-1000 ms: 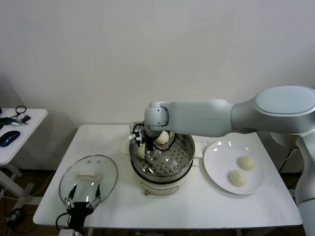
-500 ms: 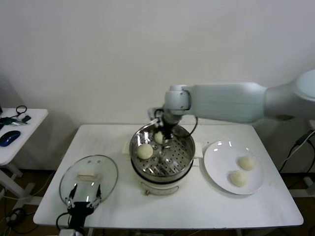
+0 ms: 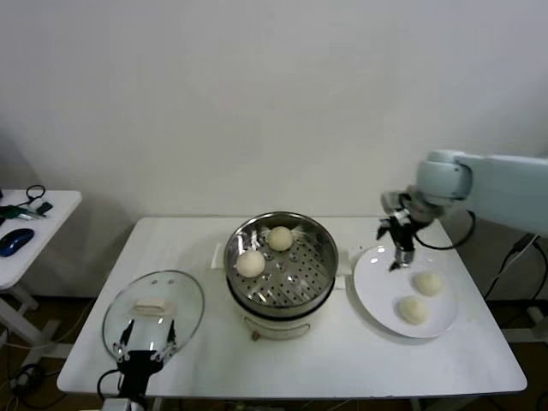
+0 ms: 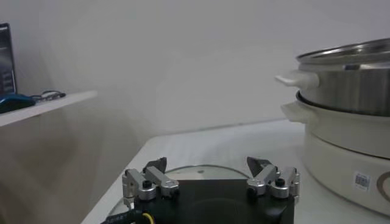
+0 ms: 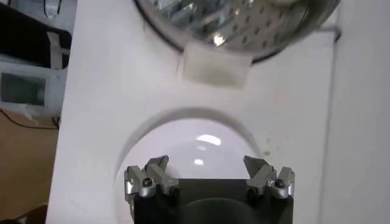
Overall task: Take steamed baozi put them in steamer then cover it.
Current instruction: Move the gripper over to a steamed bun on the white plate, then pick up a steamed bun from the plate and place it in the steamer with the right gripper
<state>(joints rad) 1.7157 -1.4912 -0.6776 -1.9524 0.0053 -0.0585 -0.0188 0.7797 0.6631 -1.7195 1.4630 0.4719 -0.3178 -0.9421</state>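
Note:
Two cream-white baozi (image 3: 251, 264) (image 3: 280, 238) lie in the shiny steamer (image 3: 321, 257) at mid-table. Two more baozi (image 3: 428, 282) (image 3: 414, 310) lie on the white plate (image 3: 377, 291) to the right. My right gripper (image 3: 399, 255) is open and empty, hovering over the plate's far left edge; its wrist view shows the plate (image 5: 201, 140) below open jaws (image 5: 207, 163) and the steamer's handle (image 5: 216, 66). The glass cover (image 3: 154, 310) with its cream handle lies flat at the front left. My left gripper (image 3: 145, 341) is open, parked at the cover's near edge (image 4: 207, 163).
The steamer's white cooker base (image 4: 347, 158) stands close right of the left gripper. A side table (image 3: 26, 231) with a mouse and cables stands at far left. The wall runs behind the table's back edge.
My right arm has left the steamer and swung right to above the plate, empty. A second baozi now lies in the steamer. The left arm has not moved.

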